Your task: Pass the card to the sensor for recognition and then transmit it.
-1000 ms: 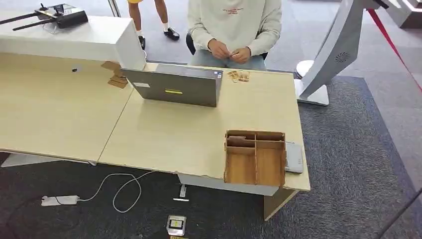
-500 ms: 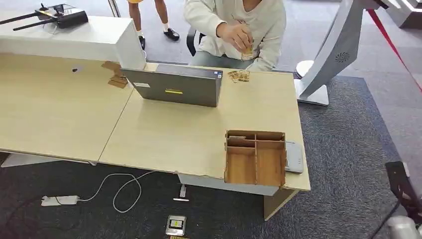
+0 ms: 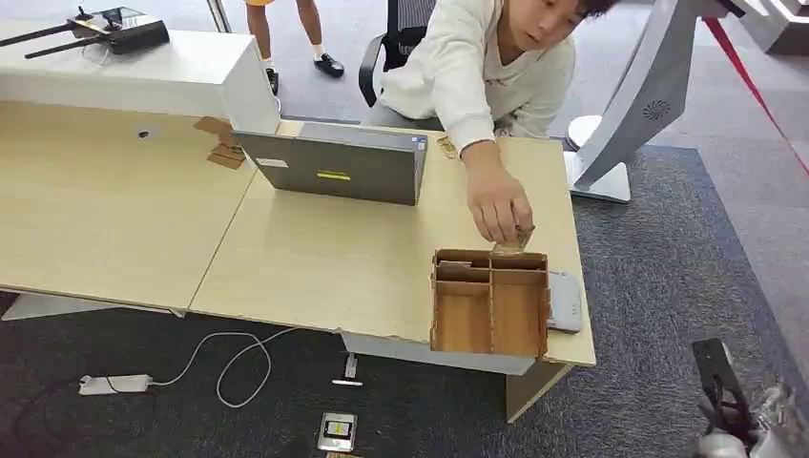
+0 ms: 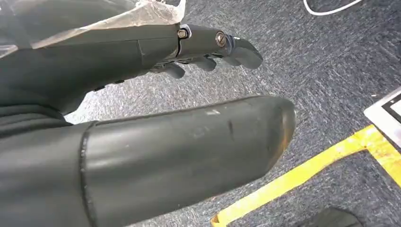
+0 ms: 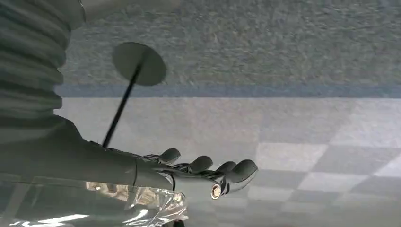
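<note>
Leaning across the worktop point(image 3: 315, 258), a person's hand point(image 3: 498, 202) holds the card point(image 3: 518, 239) at the wooden tray's point(image 3: 489, 303) back edge. The left hand point(image 4: 208, 47) and right hand point(image 5: 203, 172) hang empty over carpet, fingers loosely extended.

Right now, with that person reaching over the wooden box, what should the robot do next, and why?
Probably wait. The person's hand is lowering a card at the far edge of the wooden box, and the right hand, empty, is low beside the table. Once the person withdraws, it could reach for the card.
</note>
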